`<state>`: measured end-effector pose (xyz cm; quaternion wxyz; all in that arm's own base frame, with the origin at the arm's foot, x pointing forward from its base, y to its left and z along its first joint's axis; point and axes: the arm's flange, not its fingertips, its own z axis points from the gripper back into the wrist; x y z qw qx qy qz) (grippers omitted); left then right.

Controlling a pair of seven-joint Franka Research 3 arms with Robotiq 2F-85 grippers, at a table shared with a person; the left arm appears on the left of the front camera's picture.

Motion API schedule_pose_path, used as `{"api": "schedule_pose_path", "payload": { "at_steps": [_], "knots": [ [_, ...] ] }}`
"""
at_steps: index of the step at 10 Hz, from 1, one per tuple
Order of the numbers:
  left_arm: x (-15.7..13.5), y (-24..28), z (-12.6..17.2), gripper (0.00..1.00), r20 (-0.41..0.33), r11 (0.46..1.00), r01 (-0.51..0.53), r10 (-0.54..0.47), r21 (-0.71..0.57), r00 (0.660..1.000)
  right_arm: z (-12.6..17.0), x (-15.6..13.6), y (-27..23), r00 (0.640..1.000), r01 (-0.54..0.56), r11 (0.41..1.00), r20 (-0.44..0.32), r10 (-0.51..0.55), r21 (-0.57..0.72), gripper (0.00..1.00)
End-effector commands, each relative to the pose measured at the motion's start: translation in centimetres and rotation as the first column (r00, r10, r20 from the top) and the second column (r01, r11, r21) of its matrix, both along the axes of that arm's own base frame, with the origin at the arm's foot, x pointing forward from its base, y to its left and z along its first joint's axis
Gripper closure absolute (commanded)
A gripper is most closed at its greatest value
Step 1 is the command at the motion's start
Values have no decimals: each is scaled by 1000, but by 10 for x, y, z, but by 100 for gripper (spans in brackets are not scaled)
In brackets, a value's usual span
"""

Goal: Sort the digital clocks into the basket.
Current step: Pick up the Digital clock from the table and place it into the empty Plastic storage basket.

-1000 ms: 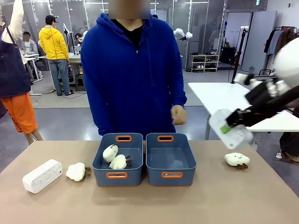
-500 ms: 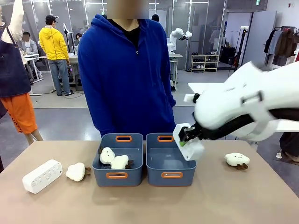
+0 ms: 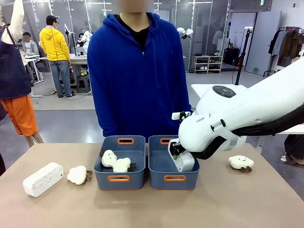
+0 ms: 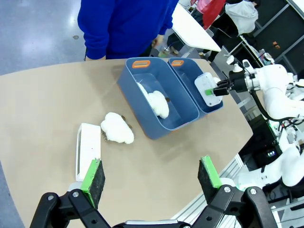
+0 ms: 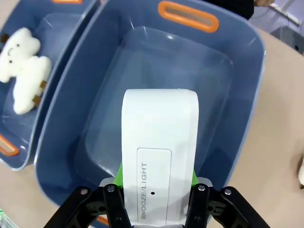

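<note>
My right gripper (image 5: 158, 183) is shut on a white digital clock (image 5: 159, 147) whose face reads SNOOZE/LIGHT. It holds the clock upright just above the inside of the right blue-grey basket (image 5: 259, 95). In the front view the clock (image 3: 182, 159) hangs at this basket's (image 3: 174, 178) right side under my right gripper (image 3: 176, 151). The second white clock (image 3: 42, 178) lies on the table at the far left. High above the table, with that clock (image 4: 89, 151) below it, my left gripper (image 4: 151, 173) stands open and holds nothing.
The left bin (image 3: 118, 178) holds two cream plush toys. One plush (image 3: 77, 174) lies beside the left clock, another (image 3: 241, 162) on the table at the right. A person in a blue hoodie (image 3: 137, 71) stands at the far edge behind the bins.
My right arm has swung in from the right with the clock and lowered it over the right basket. The left clock has not moved.
</note>
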<state>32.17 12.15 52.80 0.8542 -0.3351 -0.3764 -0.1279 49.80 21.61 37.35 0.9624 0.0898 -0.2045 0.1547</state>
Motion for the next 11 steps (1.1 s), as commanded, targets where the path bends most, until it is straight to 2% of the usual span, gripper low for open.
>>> {"api": "schedule_pose_path", "payload": {
  "at_steps": [1, 4, 6, 11],
  "knots": [
    [2, 2, 1, 0, 21, 1000, 21, -21, -14, 1000, 8, 7, 16, 999, 25, 1000, -31, -25, -9, 42],
    [2, 2, 1, 0, 21, 1000, 21, -21, -14, 1000, 11, 9, 12, 999, 25, 1000, -26, -25, -7, 0],
    [2, 2, 1, 0, 21, 1000, 21, -21, -14, 1000, 7, 8, 8, 1000, -6, 1000, -20, 6, 0, 0],
    [2, 2, 1, 0, 21, 1000, 21, -21, -14, 1000, 7, 8, 8, 1000, -6, 1000, -20, 6, 0, 0]
  ]
}}
